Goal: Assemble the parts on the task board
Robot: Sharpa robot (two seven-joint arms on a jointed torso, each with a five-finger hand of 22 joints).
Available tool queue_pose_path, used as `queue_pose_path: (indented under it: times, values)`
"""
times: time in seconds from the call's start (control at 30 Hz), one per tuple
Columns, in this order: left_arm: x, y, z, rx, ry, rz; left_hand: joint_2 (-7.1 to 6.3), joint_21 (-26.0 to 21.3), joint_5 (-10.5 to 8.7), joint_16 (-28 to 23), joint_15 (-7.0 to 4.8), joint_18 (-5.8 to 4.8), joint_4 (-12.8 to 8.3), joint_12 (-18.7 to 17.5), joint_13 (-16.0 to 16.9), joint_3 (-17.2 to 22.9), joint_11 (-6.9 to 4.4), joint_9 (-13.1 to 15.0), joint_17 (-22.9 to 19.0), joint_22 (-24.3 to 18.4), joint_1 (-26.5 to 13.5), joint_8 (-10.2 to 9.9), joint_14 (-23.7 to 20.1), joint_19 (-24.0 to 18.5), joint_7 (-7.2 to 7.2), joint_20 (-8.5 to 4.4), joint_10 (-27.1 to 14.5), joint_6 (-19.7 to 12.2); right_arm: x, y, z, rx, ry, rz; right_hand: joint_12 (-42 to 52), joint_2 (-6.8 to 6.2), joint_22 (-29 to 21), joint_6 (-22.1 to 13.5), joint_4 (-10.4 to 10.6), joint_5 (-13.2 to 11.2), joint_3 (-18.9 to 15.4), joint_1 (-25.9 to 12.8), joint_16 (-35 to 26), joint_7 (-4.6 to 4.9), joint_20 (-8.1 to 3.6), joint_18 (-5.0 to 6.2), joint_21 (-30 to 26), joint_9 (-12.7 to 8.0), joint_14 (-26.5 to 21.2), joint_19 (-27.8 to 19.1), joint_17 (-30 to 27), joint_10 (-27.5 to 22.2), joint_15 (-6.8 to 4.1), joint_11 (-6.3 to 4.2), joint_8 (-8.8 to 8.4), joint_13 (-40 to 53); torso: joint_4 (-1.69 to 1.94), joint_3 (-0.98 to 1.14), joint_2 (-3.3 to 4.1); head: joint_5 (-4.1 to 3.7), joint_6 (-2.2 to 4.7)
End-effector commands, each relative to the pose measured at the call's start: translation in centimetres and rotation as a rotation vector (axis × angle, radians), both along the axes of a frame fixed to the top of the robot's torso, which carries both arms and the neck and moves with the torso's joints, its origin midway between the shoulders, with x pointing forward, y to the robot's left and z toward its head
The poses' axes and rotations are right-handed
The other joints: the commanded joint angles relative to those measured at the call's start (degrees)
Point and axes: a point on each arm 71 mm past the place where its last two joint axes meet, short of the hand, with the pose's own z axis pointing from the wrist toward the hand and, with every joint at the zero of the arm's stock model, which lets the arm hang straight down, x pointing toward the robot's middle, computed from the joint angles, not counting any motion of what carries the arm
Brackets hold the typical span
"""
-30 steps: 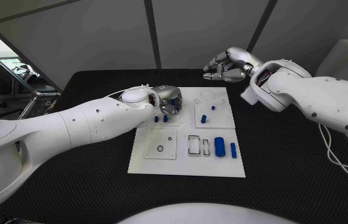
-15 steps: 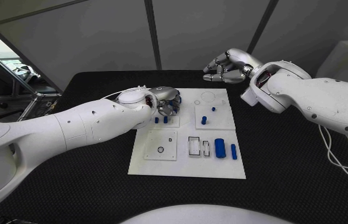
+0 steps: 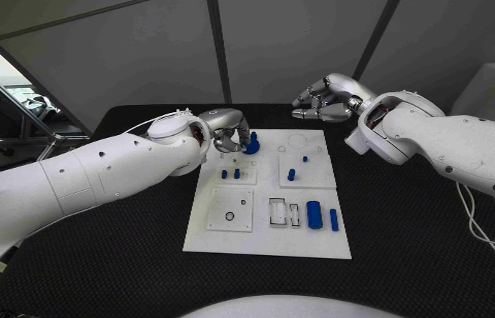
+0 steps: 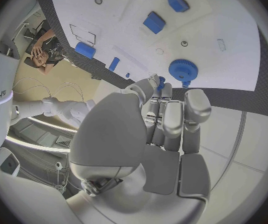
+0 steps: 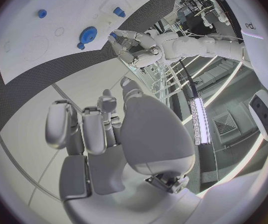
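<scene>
Task board (image 3: pixel 263 243): left hand (image 3: pixel 229 128) pinched a small blue part (image 3: pixel 252 145) above the far edge, likely for seating; right hand (image 3: pixel 325 100) hovered part open, empty.

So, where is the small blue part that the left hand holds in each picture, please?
Head view: the small blue part sits at the left hand, over the far left corner of the task board.
Left wrist view: the part is at the fingertips, above the board.
Right wrist view: the part is beside the left hand, over the board.
Shared landmark: the white task board.
</scene>
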Motion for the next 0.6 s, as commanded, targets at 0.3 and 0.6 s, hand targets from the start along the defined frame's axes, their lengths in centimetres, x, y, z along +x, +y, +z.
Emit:
queue_pose_path:
  times: [0.3,0.6]
  values:
    - [-0.1,2.4,-0.7,0.025,0.064,0.064,-0.28,0.1,0.07,0.3,-0.14,-4.77,0.2,-0.6,-0.1,0.3,-0.03,0.0,-0.2,2.5,-1.2,-0.6,0.4,0.6,-0.1,-0.14,0.6,0.7,0.0,0.1,0.1,0.002,-0.009,0.006,0.0,0.39,0.0,0.4,0.0,0.1,0.2,0.4,-0.3,-0.07,-0.18,0.45,-0.2,-0.1,2.8,0.0,0.7,0.3,-0.56,-0.32,0.36,0.0,-0.03,-0.04,0.13,0.3,-0.18]
    - [0.2,2.5,-2.3,0.039,0.089,0.071,-0.45,0.0,0.05,0.4,-0.14,-4.75,0.2,-0.8,-0.2,0.3,-0.02,-0.1,-0.2,2.5,-1.4,-0.7,0.4,0.6,-0.1,-0.15,0.6,0.7,0.0,0.2,0.1,0.002,-0.009,0.007,0.0,0.39,0.0,0.4,0.0,0.1,0.2,0.4,-0.3,-0.07,-0.18,0.45,-0.2,-0.1,2.8,0.0,0.7,0.3,-0.56,-0.32,0.36,0.0,-0.1,0.03,0.19,0.27,-0.4]
